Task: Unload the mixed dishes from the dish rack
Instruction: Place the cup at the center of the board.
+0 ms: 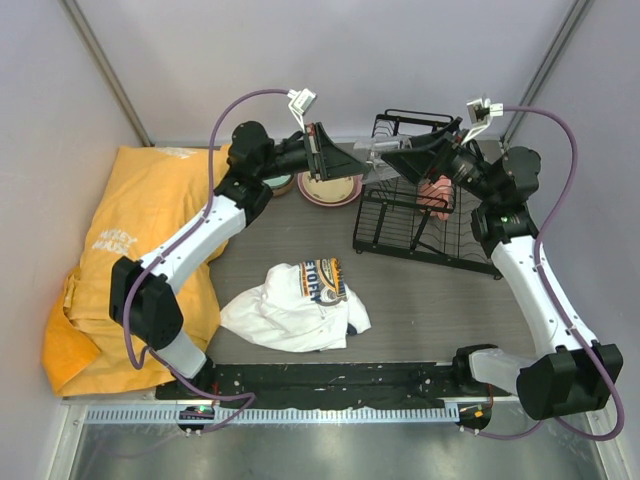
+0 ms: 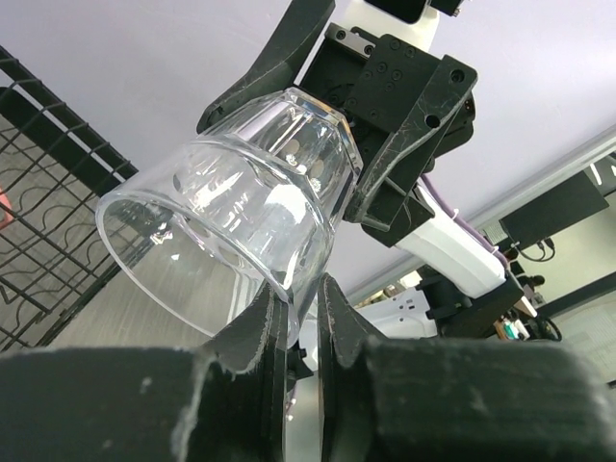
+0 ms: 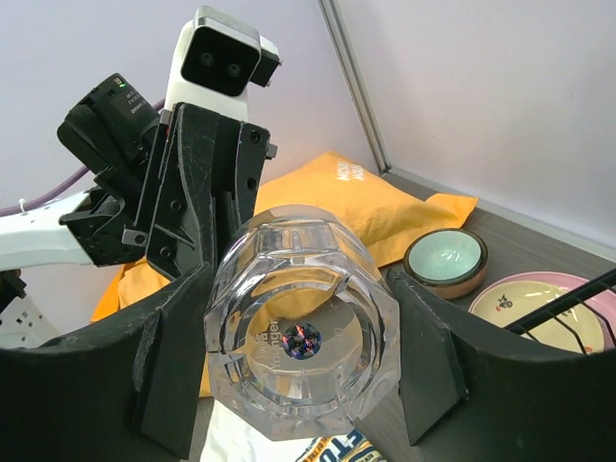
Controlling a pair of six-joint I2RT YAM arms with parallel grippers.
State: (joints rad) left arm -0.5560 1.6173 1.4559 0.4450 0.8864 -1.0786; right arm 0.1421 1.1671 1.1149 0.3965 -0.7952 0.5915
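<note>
From the top external camera I see both arms reaching toward each other at the far side of the table, the left gripper (image 1: 345, 160) and right gripper (image 1: 395, 160) meeting just left of the dish rack (image 1: 420, 225). The clear glass (image 1: 368, 153) between them is barely legible here. A pink mug (image 1: 434, 192) sits in the rack beneath the right arm. Left of the rack, the cream patterned plate (image 1: 330, 188) lies on the big pink plate (image 1: 350, 197), mostly under the left gripper. A white T-shirt (image 1: 295, 300) lies crumpled near centre, an orange cloth (image 1: 120, 260) along the left.

My left wrist camera shows what the top view hides: the left gripper (image 2: 296, 308) pinches the glass (image 2: 226, 226) by its rim wall, one finger inside and one outside, while the right gripper (image 2: 318, 115) clasps its base end. Rack wire crosses the left edge.

My right wrist camera looks at the glass (image 3: 300, 337) base-on, held in the air between the right gripper's fingers (image 3: 173, 356), which are spread wide to its width. Beyond sit the mint-green bowl (image 3: 445, 258) nested in the tan bowl (image 3: 460, 284), and the stacked plates beside it.
</note>
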